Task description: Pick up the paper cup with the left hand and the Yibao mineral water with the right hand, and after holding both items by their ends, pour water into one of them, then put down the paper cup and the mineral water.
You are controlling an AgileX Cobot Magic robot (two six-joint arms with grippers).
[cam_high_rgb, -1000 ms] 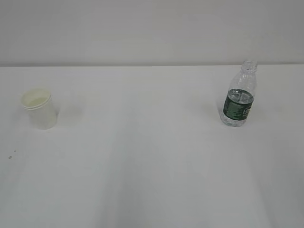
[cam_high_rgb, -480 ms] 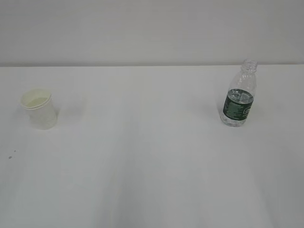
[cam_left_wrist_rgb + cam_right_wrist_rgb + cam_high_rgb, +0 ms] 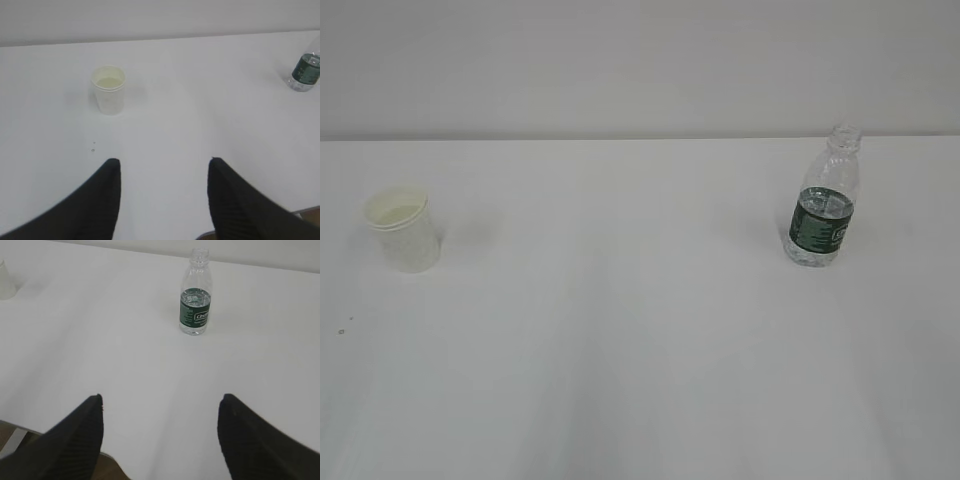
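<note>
The white paper cup (image 3: 404,229) stands upright at the left of the white table, also seen far ahead of my left gripper (image 3: 164,161) as the cup (image 3: 108,90). The Yibao mineral water (image 3: 823,200), a clear capless bottle with a dark green label, stands upright at the right; the bottle (image 3: 195,293) is well ahead of my right gripper (image 3: 161,396). Both grippers are open and empty, near the table's front edge. Neither arm shows in the exterior view. The bottle's lower part (image 3: 304,71) appears at the left wrist view's right edge.
The white table (image 3: 640,330) runs back to a pale wall. Tiny dark specks (image 3: 342,331) lie near the left front. The cup's edge (image 3: 6,277) shows at the far left of the right wrist view. The table's front edge (image 3: 20,432) is below the right gripper.
</note>
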